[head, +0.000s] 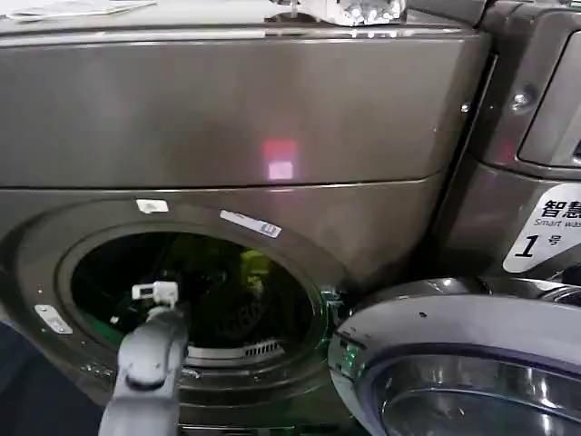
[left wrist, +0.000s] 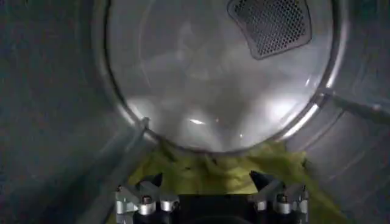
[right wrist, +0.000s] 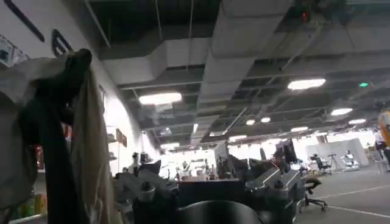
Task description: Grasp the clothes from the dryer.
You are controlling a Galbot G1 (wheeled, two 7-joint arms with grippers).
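The dryer [head: 227, 118] porthole stands open, its door [head: 463, 363] swung aside to the right, clear of the opening. The left arm [head: 145, 363] passes through the lower left of the porthole. Inside the drum [left wrist: 55, 109], bare space lies ahead of the left gripper [left wrist: 210, 182], above the clothes [left wrist: 225, 170].

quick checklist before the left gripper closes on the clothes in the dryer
1. Dryer door swung open, porthole clear: ok.
2. Left arm reaching in through the porthole: ok.
3. Left gripper open, fingers spread: ok.
4. Clothes, yellow-green, lying at the drum floor just ahead of the fingers: ok.
5. Fabric actually between the fingers: cannot tell.
6. Right gripper away from the machine, camera facing the room: ok.
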